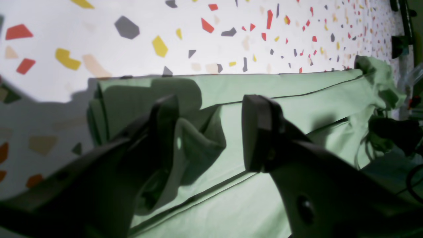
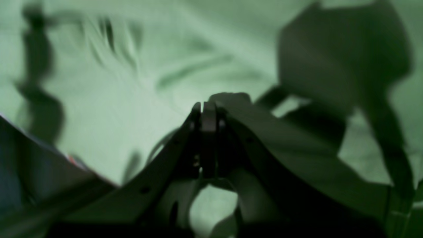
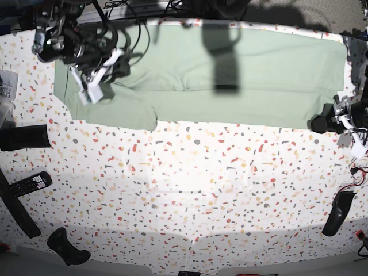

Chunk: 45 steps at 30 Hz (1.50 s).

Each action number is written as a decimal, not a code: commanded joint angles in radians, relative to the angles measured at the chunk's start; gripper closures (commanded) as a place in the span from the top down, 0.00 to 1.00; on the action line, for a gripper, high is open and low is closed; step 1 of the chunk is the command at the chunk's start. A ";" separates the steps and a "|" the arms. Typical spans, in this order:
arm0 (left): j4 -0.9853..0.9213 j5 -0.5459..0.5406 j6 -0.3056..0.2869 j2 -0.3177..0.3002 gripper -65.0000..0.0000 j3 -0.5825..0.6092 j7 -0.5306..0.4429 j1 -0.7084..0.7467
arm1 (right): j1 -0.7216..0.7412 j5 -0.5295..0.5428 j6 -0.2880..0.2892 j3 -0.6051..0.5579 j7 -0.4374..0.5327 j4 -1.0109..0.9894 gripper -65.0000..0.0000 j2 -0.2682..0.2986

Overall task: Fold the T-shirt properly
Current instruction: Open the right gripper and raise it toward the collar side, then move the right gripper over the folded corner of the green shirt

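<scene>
The T-shirt (image 3: 230,86) is a pale sage-green cloth lying in a long folded band across the far side of the table. My left gripper (image 1: 211,112) stands open at the band's near right corner (image 3: 319,123). A raised fold of the T-shirt (image 1: 198,142) leans against one finger and is clear of the other. My right gripper (image 2: 205,112) is shut, hovering close over the T-shirt (image 2: 132,99) near its left end (image 3: 91,95). That view is blurred, so I cannot tell whether any cloth is pinched.
The table (image 3: 184,190) has a white speckled cover. A black cylinder (image 3: 24,138) and a remote control (image 3: 30,184) lie at the left edge. Dark objects sit at the front left (image 3: 68,247) and the right edge (image 3: 336,213).
</scene>
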 commanded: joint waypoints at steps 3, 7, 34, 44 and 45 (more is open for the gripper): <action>0.016 -0.023 -0.009 -0.026 0.44 -0.010 -0.008 -0.022 | -0.026 0.002 0.015 0.005 0.061 0.042 0.00 0.040; 0.016 -0.023 -0.009 -0.026 0.44 -0.010 -0.008 -0.022 | 0.012 0.047 0.015 0.081 0.189 0.045 0.00 0.046; 0.016 -0.024 -0.009 -0.025 0.44 -0.010 -0.001 -0.022 | 0.336 0.100 -0.197 0.265 0.172 -0.359 0.33 0.024; 0.016 -0.024 -0.009 -0.025 0.44 -0.010 -0.002 -0.022 | 0.354 0.116 -0.180 0.262 0.135 -0.381 0.33 0.024; 0.016 -0.024 -0.009 -0.025 0.44 -0.010 -0.002 -0.022 | 0.354 0.116 -0.180 0.262 0.135 -0.381 0.33 0.024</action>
